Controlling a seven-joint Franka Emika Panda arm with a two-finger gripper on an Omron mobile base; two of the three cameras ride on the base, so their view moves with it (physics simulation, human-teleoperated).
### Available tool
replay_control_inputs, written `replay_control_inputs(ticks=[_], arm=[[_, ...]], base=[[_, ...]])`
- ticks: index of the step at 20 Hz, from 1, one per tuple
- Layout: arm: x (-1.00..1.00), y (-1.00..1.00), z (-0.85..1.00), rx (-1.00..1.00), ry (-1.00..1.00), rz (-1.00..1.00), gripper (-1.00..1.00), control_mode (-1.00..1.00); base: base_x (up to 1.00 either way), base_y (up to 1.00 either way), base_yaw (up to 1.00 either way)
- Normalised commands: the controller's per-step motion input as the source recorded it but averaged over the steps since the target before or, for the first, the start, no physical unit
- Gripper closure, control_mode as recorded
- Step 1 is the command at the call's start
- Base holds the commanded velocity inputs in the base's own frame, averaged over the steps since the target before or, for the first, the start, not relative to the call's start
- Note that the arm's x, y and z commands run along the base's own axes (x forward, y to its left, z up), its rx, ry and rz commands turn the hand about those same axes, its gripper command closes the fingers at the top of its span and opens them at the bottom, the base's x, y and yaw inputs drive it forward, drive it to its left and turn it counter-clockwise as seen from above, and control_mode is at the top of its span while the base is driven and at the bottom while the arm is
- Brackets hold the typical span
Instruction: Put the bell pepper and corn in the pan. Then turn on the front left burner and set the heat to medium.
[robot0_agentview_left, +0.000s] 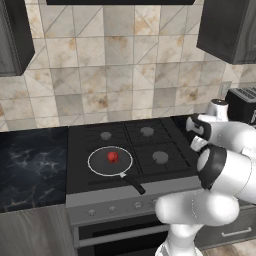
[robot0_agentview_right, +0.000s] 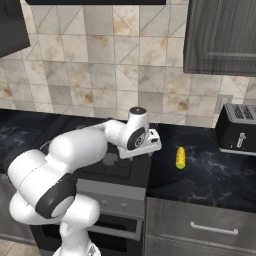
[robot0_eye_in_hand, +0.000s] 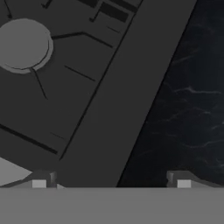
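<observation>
**A:** What's nearest you on the stove?

**B:** At the front left you have the pan, its black handle pointing toward the front edge, and the bell pepper lying inside it near the middle. The front left burner sits under that pan, so you can't see its cap.

**A:** And your gripper?

**B:** It hangs over the stove's right edge, where the black grate meets the dark marble counter. In the hand view your two fingertips stand wide apart with nothing between them, and a grey burner cap lies off to one side.

**A:** Where's the corn?

**B:** On that counter to the right of the stove, lying flat, well apart from the pan. Farther right, near the tiled wall, you'll find a black toaster.
</observation>
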Motion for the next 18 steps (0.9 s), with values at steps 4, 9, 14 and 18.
replay_control_inputs(ticks=[4, 9, 14, 18], arm=[[0.18, -0.63, 0.00, 0.00, 0.00, 0.00, -1.00, -1.00], [0.53, -0.30, 0.15, -0.02, 0.05, -0.04, -1.00, -1.00], [0.35, -0.21, 0.05, -0.01, 0.03, -0.15, -1.00, -1.00], [0.01, -0.44, -0.08, 0.03, -0.02, -0.11, -1.00, -1.00]], base=[[0.00, 0.00, 0.00], [0.00, 0.00, 0.00], [0.00, 0.00, 0.00], [0.00, 0.00, 0.00]])
